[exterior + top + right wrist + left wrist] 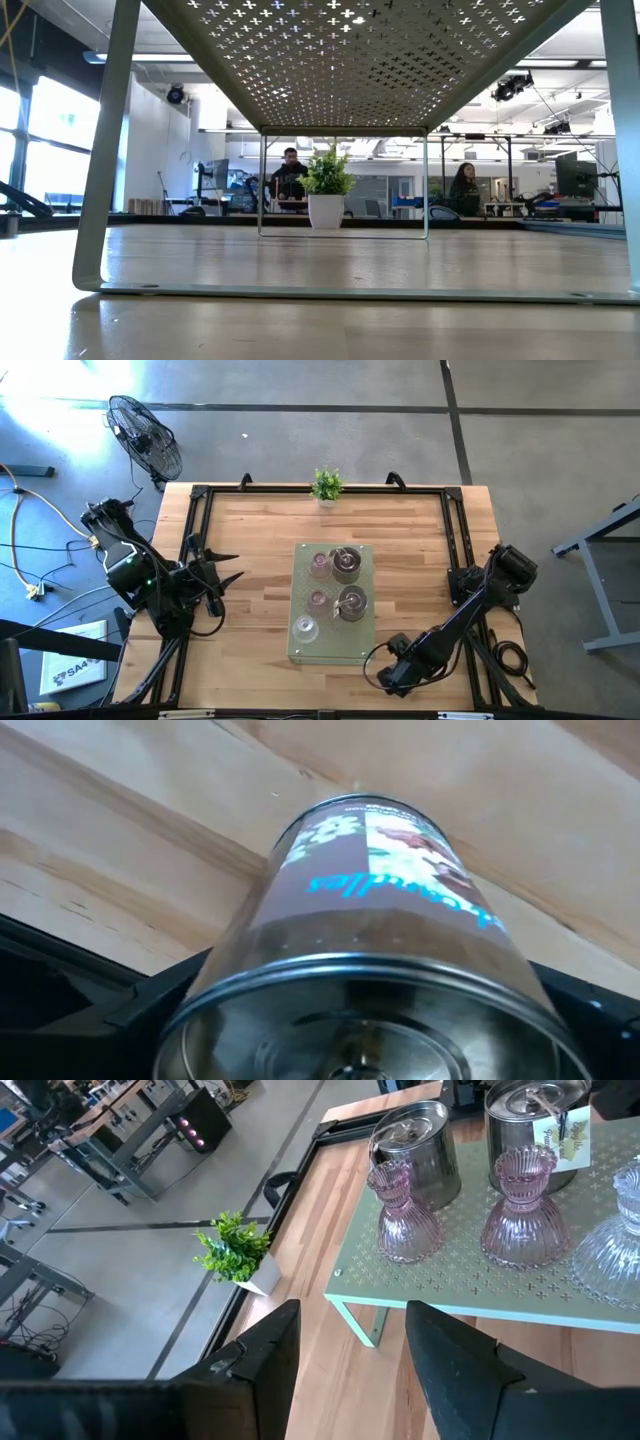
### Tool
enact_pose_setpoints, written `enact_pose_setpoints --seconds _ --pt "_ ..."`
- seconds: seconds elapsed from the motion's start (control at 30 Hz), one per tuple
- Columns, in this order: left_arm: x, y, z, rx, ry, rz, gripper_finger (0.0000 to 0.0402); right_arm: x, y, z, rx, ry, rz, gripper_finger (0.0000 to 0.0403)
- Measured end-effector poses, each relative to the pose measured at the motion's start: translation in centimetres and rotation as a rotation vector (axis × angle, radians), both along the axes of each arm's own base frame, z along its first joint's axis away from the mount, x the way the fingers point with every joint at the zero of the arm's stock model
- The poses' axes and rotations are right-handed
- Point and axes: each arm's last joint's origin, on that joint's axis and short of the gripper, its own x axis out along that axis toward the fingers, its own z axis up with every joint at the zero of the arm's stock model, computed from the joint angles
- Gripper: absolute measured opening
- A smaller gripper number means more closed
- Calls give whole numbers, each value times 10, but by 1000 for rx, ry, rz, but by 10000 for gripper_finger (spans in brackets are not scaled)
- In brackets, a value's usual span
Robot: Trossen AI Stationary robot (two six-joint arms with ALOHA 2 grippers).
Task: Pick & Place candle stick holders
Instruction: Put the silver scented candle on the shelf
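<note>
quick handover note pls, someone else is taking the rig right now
Left gripper: jaws open, empty, at the table's left side, facing the green rack.
Right gripper: near the table's front edge, right of the rack, jaws open around a labelled metal holder. Cannot tell if the holder touches the wood.
On the rack: two pink glass holders, one clear glass holder, two metal holders.
Done: one metal holder is off the rack.
Left: probably grip and place it, then handle the five on the rack.
</note>
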Motion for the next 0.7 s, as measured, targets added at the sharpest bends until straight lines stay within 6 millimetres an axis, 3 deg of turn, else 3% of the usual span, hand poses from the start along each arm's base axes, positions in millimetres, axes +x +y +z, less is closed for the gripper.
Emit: enact_pose_setpoints --seconds 0.7 --pt "0 0 0 -4 -4 0 177 1 -2 0 -36 -15 -64 400"
